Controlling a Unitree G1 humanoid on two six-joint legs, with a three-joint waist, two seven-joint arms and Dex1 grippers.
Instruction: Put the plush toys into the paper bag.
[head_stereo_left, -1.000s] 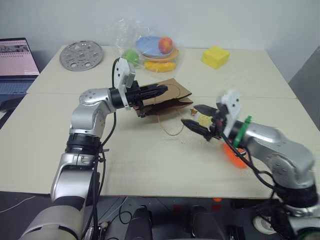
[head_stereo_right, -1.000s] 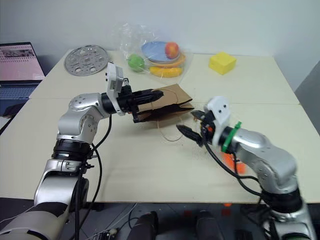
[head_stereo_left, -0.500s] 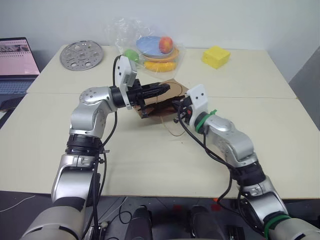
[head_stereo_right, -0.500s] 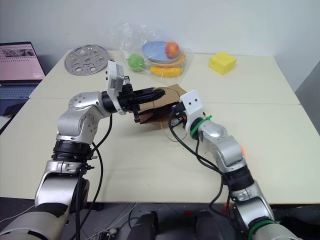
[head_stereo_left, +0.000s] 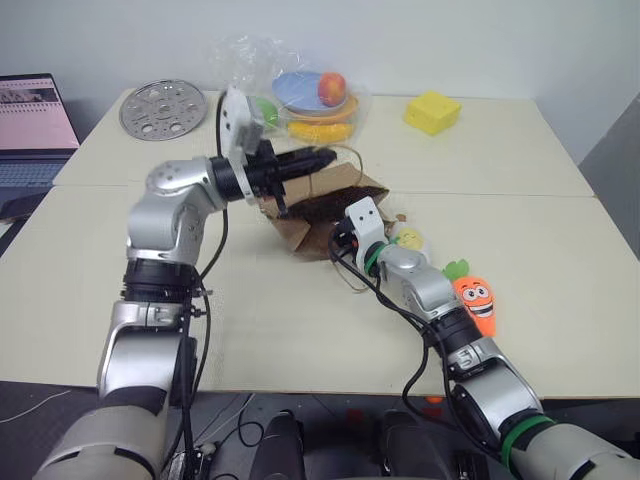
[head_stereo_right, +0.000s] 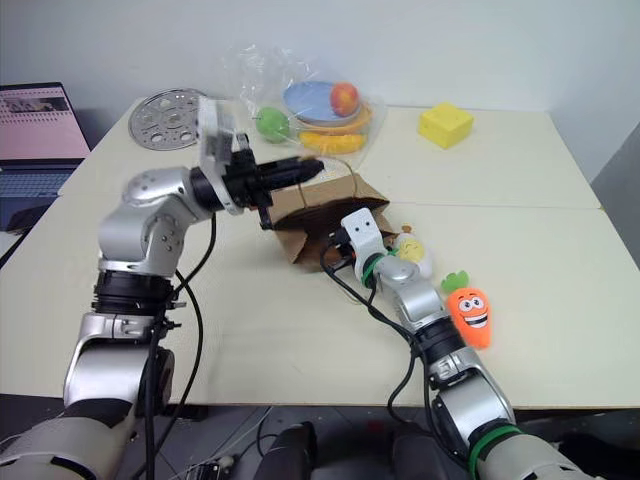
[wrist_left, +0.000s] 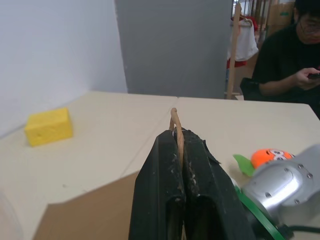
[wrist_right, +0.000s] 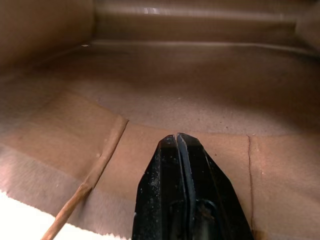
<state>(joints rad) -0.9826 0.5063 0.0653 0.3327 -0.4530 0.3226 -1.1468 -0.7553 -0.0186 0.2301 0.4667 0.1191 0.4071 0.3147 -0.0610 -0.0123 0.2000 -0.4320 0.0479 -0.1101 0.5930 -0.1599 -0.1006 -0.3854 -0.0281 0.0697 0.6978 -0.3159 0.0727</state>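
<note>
Left hand (head_stereo_left: 322, 157) clamped tight on a twine handle (wrist_left: 175, 131) of the paper bag (head_stereo_left: 325, 205), holding the bag's far edge up off the worktop (head_stereo_left: 300, 330), mouth facing near and right. Seen from the left wrist, black fingers (wrist_left: 161, 170) pressed together with the thin twine loop pinched between them and poking out past the tips.

Right hand (wrist_right: 179, 142) reaching into the bag's mouth, fingers together with nothing between them; brown paper walls and floor all around the tips in the right wrist view, with a second length of twine lying across the lower lip.

White egg-shaped plush (head_stereo_left: 409, 240) with the yellow face lying on the worktop just right of the bag's mouth, right beside the right wrist, outside the bag. Orange carrot plush (head_stereo_left: 475, 302) lying further right and nearer, face up, green top pointing toward the egg, close alongside the right forearm.

Far side of the worktop: clear plastic bag of fruit (head_stereo_left: 300, 100), yellow block (head_stereo_left: 431, 113) to the right, perforated metal disc (head_stereo_left: 162, 109) to the left.
</note>
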